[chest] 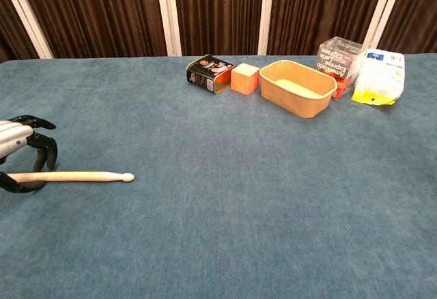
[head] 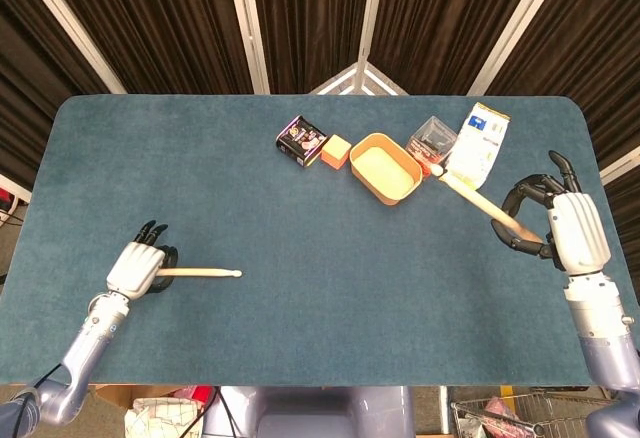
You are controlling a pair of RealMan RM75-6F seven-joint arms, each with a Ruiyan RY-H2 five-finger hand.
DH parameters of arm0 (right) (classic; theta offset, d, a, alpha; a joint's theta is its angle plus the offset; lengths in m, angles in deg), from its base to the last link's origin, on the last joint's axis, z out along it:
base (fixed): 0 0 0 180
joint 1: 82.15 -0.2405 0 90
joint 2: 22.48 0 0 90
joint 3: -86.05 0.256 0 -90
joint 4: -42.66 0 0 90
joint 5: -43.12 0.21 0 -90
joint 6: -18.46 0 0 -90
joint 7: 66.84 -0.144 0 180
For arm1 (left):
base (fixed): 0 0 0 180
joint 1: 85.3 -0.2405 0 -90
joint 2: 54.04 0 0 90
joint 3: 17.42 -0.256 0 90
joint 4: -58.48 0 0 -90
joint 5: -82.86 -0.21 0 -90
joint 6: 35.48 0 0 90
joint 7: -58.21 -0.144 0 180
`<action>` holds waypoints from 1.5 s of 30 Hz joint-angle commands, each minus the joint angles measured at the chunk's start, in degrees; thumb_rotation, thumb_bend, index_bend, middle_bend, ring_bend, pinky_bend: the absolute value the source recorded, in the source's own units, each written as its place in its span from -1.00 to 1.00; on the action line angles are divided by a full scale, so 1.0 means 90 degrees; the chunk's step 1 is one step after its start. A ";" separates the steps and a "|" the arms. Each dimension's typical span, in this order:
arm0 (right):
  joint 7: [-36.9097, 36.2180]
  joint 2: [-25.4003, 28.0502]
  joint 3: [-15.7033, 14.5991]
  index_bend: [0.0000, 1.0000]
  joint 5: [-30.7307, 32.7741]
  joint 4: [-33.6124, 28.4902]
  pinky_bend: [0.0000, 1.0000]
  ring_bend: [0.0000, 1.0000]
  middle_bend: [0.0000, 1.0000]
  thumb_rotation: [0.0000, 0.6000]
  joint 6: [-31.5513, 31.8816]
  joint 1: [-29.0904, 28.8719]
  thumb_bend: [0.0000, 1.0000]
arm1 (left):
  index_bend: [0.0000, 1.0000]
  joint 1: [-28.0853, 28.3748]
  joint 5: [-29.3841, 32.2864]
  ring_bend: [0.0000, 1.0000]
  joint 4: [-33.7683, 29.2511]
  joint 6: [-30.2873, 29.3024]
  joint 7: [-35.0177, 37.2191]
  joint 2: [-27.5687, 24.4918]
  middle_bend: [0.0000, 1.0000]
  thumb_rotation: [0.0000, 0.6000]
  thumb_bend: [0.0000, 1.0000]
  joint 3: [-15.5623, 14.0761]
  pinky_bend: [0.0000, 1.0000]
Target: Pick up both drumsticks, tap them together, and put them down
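Left hand point(head: 133, 267) curled around butt of left drumstick point(head: 200, 273) lying on tabletop point(head: 300, 218), far from orange tub point(head: 385, 168); right hand point(head: 560, 223) clamped on right drumstick point(head: 480, 203), tip by tub; firm up left grasp before lifting

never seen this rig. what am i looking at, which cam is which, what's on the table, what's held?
Two robot arms with five-finger hands at a blue table. The head view looks down from above; the chest view looks level across the table. The left hand has its fingers around the butt of one drumstick, which lies on the table. The right hand holds the other drumstick, tip toward the far items; it is outside the chest view. At the far edge: a dark tin, an orange block, a tan tray, a clear box and a white bag.
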 commanded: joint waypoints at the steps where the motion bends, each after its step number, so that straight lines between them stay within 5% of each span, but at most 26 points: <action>1: -0.0011 -0.0002 -0.0001 0.54 -0.0005 0.0004 -1.00 -0.25 0.32 1.00 0.0001 0.0012 -0.21 | 0.08 0.0000 -0.0001 -0.79 -0.0014 -0.0021 0.0041 0.0013 0.20 1.00 -0.11 -0.0004 -1.00; 35: -0.0037 -0.0026 0.0124 0.55 0.0093 0.0120 -1.00 -0.24 0.33 1.00 -0.0179 -0.0058 -0.21 | 0.21 -0.0065 -0.0043 -0.66 0.0037 -0.0555 0.0214 0.0030 0.33 1.00 -0.07 0.0105 -1.00; 45: 0.0183 -0.0120 0.0207 0.55 0.0171 0.0089 -1.00 -0.23 0.34 1.00 -0.0296 -0.0203 -0.21 | 0.22 -0.0071 -0.0465 -0.64 -0.0232 -0.1482 0.1010 -0.0191 0.35 1.00 -0.05 0.0252 -1.00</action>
